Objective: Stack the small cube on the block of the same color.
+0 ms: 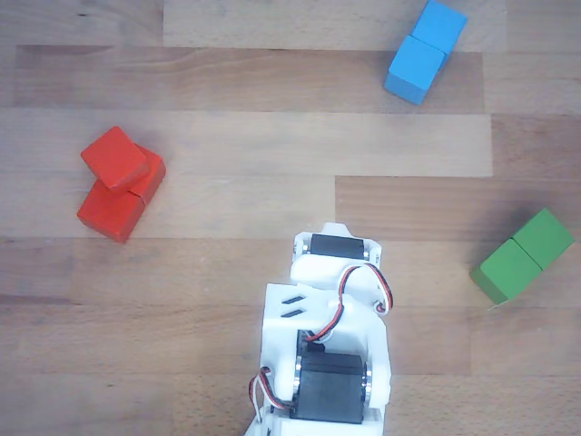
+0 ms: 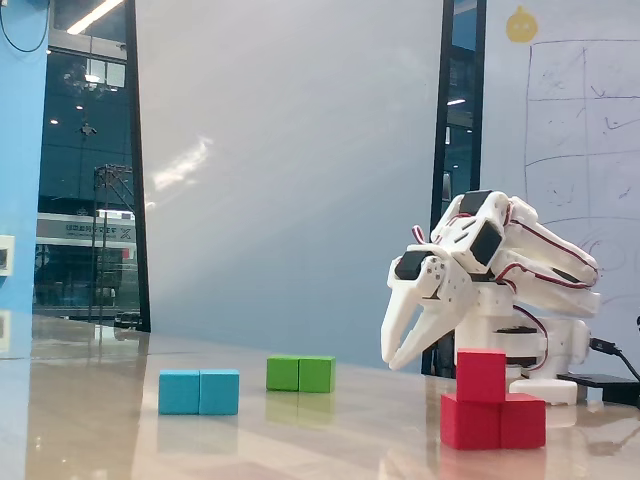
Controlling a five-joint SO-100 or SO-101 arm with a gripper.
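Altogether 1 small cube [image 1: 114,156] tops 1 red block [image 1: 121,202].

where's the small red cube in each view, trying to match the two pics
Other view: the small cube is at the left, sitting skewed on one end of the red two-cube block.
Fixed view: the small cube is at the lower right, on top of the red two-cube block, over its left half, in front of the arm.
Shared landmark: the green block.
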